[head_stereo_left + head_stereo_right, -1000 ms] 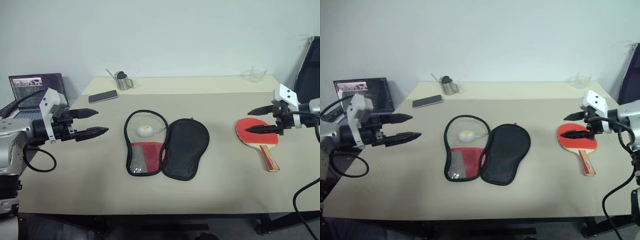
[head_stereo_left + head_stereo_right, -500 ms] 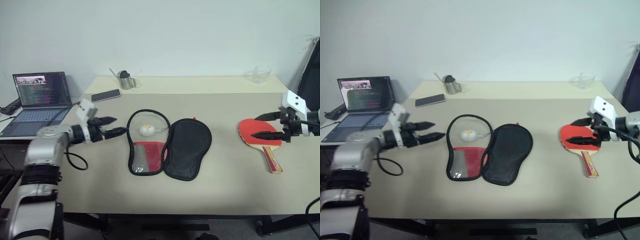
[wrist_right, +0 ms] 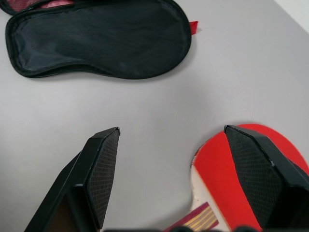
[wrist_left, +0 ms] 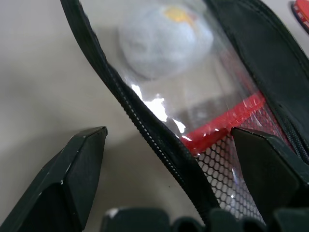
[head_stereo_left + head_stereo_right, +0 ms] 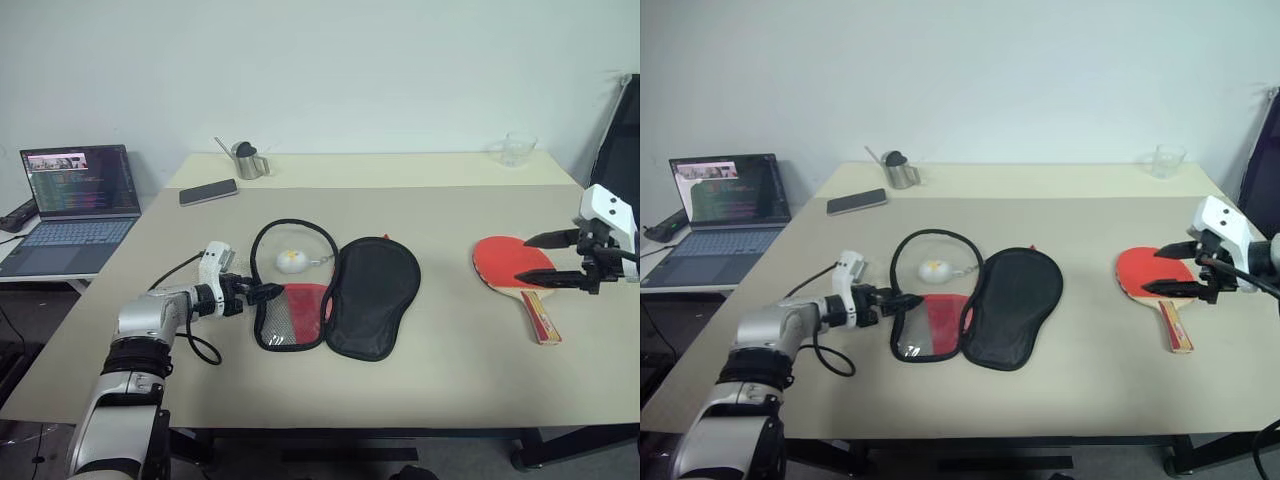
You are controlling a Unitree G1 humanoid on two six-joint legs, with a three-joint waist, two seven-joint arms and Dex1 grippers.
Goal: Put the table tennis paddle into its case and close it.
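The case (image 5: 372, 290) lies unzipped and spread flat at mid-table: black lining on its right half, a mesh and clear pocket (image 5: 283, 315) on its left half, with the white ball charm (image 5: 291, 261) resting there. My left gripper (image 5: 268, 293) is open, low at the case's left edge. Its fingers straddle the black zipper rim (image 4: 145, 130). The table tennis paddle (image 5: 500, 262) rests red face up at the right, handle toward the near edge. Just above its right side hovers my right gripper (image 5: 524, 260), open and holding nothing.
The table (image 5: 440, 360) carries a phone (image 5: 208, 192) and a metal cup (image 5: 245, 160) at the back left, and a glass (image 5: 516, 149) at the back right. A laptop (image 5: 75, 190) stands on a lower surface at left. A dark object (image 5: 620, 130) leans at the right edge.
My left gripper has dropped and swung right, from beside the table's left side to the case's left rim. The right gripper has drawn slightly right, still over the paddle's right side.
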